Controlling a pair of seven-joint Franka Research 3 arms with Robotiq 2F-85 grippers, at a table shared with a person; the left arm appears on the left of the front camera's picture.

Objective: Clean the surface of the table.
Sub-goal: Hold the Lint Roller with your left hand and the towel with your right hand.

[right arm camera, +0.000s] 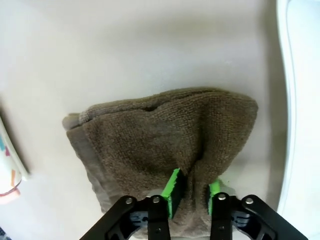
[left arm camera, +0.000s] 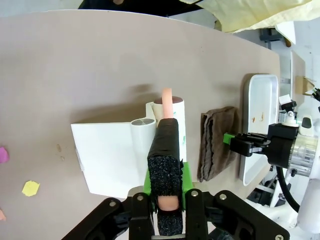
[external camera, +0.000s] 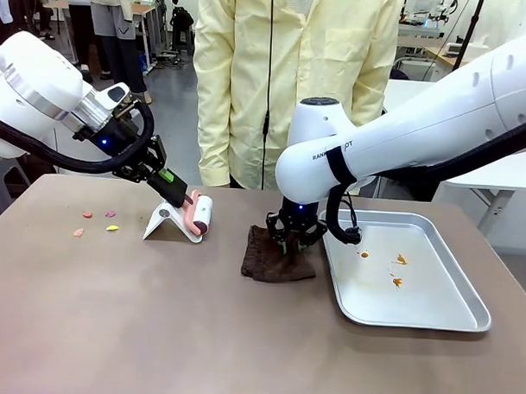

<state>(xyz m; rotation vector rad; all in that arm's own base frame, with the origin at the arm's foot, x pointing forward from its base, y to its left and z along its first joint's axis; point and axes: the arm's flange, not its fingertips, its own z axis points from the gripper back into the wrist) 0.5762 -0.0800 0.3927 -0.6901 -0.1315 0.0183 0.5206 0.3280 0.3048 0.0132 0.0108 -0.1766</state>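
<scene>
The brown-taupe table [external camera: 111,330] carries a few small coloured scraps [external camera: 96,222] at its left. My left gripper [external camera: 172,189] is shut on the black-wrapped pink handle of a white lint roller [external camera: 200,215], which rests against its white stand [external camera: 163,221]. In the left wrist view the green pads [left arm camera: 186,176] clamp that handle [left arm camera: 165,150] above the stand [left arm camera: 107,160]. My right gripper [external camera: 292,239] presses down on a folded brown towel [external camera: 274,260] at mid-table. A fold of the towel [right arm camera: 160,135] is pinched between its green pads [right arm camera: 173,190].
A shiny steel tray [external camera: 415,302] with orange crumbs [external camera: 397,269] lies right of the towel, touching distance from my right gripper. A person in a yellow coat [external camera: 293,77] stands at the far edge. The near half of the table is bare.
</scene>
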